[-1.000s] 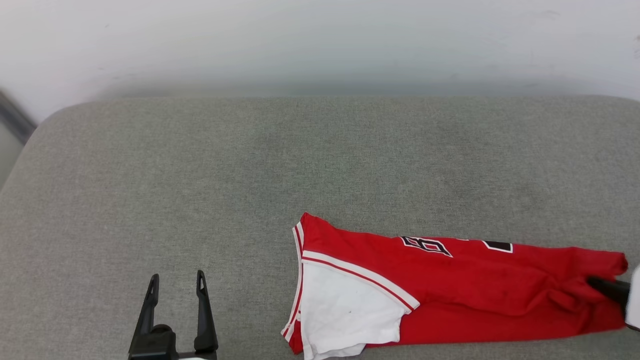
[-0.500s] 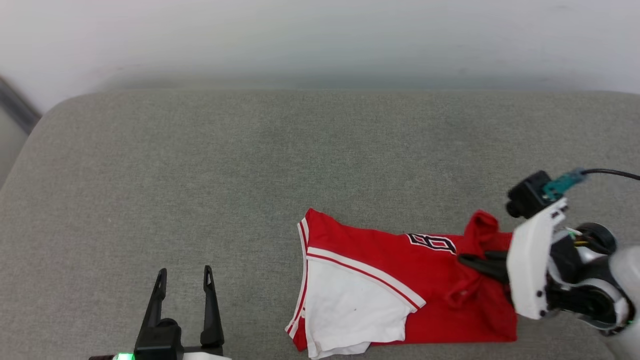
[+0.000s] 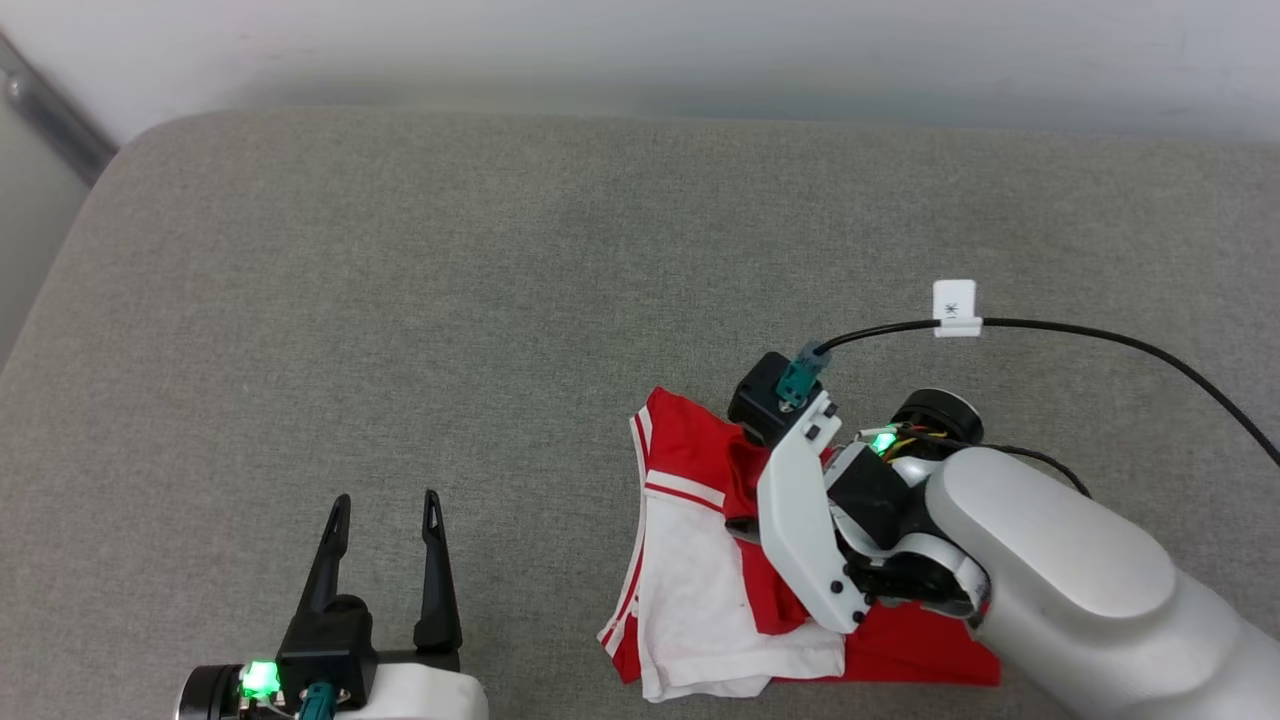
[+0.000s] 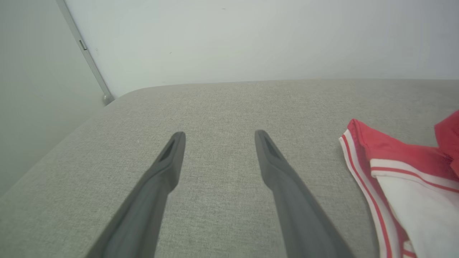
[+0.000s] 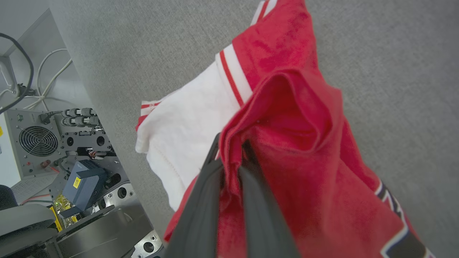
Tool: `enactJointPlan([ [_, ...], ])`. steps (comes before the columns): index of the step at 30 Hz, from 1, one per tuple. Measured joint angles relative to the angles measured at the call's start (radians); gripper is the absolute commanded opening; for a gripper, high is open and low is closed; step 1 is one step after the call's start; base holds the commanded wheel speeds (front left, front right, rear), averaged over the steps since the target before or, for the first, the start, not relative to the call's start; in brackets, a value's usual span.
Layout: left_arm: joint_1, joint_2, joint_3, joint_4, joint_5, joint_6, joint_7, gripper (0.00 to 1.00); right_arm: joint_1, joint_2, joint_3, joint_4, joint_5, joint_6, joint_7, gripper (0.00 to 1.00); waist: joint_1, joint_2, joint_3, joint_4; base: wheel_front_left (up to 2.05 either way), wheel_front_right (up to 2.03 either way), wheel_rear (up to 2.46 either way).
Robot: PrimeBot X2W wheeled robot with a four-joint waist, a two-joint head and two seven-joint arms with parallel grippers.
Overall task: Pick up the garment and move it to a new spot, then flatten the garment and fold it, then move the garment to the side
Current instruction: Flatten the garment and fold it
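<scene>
The garment (image 3: 690, 600), red with a white sleeve and striped trim, lies bunched on the grey cushion at the lower middle. My right gripper (image 3: 745, 527) hangs over it, its fingers largely hidden under the white wrist housing. In the right wrist view the right gripper (image 5: 229, 145) is shut on a raised fold of the garment's red fabric (image 5: 304, 143), which is doubled back over the white sleeve. My left gripper (image 3: 385, 505) stands open at the lower left, well apart from the garment. Between its fingers my left gripper (image 4: 219, 138) holds nothing, and the garment's trimmed edge (image 4: 401, 179) lies to their right.
The grey cushion (image 3: 400, 300) runs wide to the left and back, ending at a white wall. A black cable with a white tag (image 3: 955, 305) arcs above my right wrist. Past the cushion's near edge sit an electronics box and cables (image 5: 39, 143).
My right gripper has carried the garment's right end leftward over the rest, so the shirt is now doubled up and much shorter. The head camera has shifted too. The left gripper stays open.
</scene>
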Motion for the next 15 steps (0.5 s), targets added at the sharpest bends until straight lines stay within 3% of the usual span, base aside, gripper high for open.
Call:
enactJointPlan([
  [6,-0.03,-0.005,-0.005,0.012,0.0,-0.01,0.0,1.0,-0.061,0.077,0.107,0.151,-0.009,0.0,-0.057,0.0,0.0,0.0,0.029,0.015,0.0,0.0,0.0],
  [15,-0.051,-0.008,-0.01,0.027,0.0,-0.018,0.0,1.0,-0.098,0.113,0.194,0.281,0.017,0.0,-0.156,0.0,0.0,0.0,0.042,0.011,0.0,0.0,0.0],
])
